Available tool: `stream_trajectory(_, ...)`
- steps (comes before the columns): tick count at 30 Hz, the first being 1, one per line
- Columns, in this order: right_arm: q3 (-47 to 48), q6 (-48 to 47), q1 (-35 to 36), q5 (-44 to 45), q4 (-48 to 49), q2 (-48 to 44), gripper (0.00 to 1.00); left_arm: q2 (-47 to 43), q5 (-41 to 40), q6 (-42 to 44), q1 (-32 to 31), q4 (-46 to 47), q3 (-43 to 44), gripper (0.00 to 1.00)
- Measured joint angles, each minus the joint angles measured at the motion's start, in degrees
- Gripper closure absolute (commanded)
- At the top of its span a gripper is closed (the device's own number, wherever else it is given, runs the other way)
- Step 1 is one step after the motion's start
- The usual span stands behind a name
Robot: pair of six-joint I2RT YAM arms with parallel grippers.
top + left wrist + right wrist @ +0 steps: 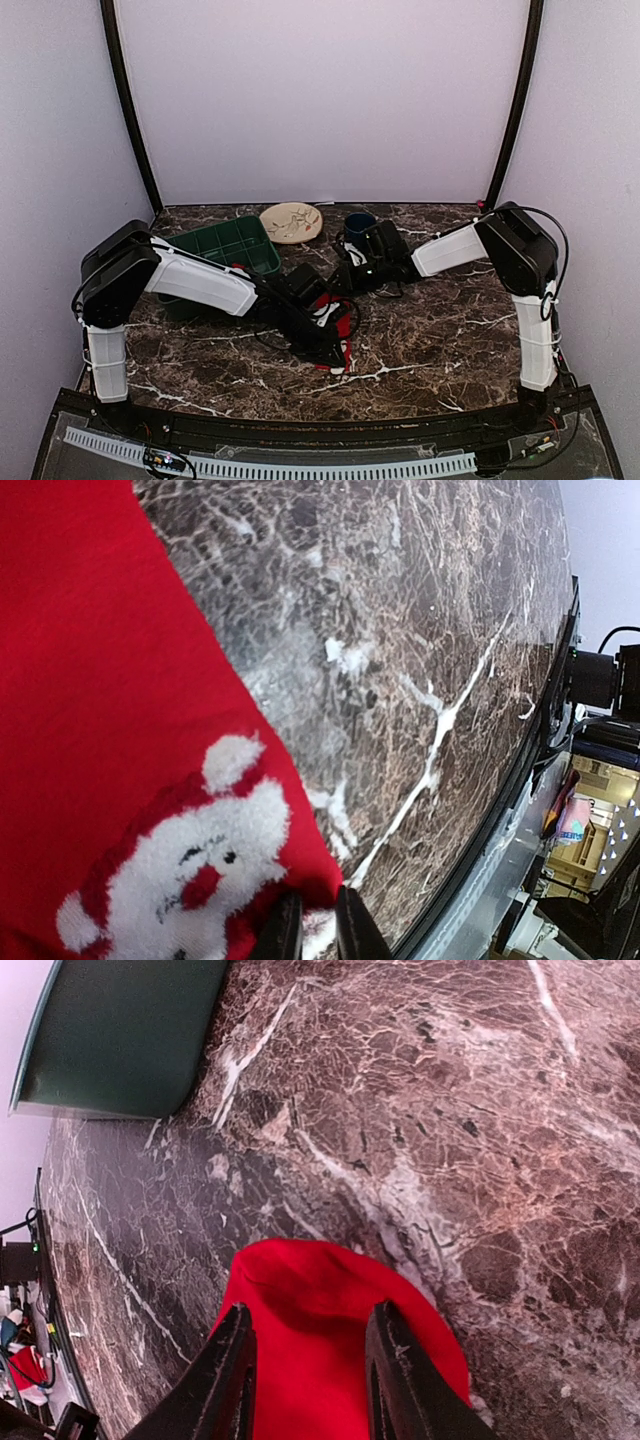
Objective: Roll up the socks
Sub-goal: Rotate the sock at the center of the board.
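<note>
Red socks (346, 332) lie as one strip at the table's middle; I cannot tell one sock from the other. In the left wrist view the red fabric (100, 680) bears a white Santa face (190, 870). My left gripper (306, 928) has its jaws a narrow gap apart, with the sock's white-trimmed edge lying loose between them. In the right wrist view a rounded red sock end (310, 1270) lies flat on the marble. My right gripper (312, 1312) stands open over it, one finger near each side, and red fabric shows past the right finger (395, 1360).
A green bin (225, 245) (120, 1030) stands at the back left. A beige plate (291, 222) and a dark blue cup (358, 222) sit at the back. The table's front edge (520, 780) runs close to the left gripper.
</note>
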Motion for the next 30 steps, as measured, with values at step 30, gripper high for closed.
stream_trajectory(30, -5.7, -7.9, 0.0, 6.1, -2.2, -15.2, 0.5, -18.5, -17.4, 4.7, 0.1, -2.7, -5.0, 0.56)
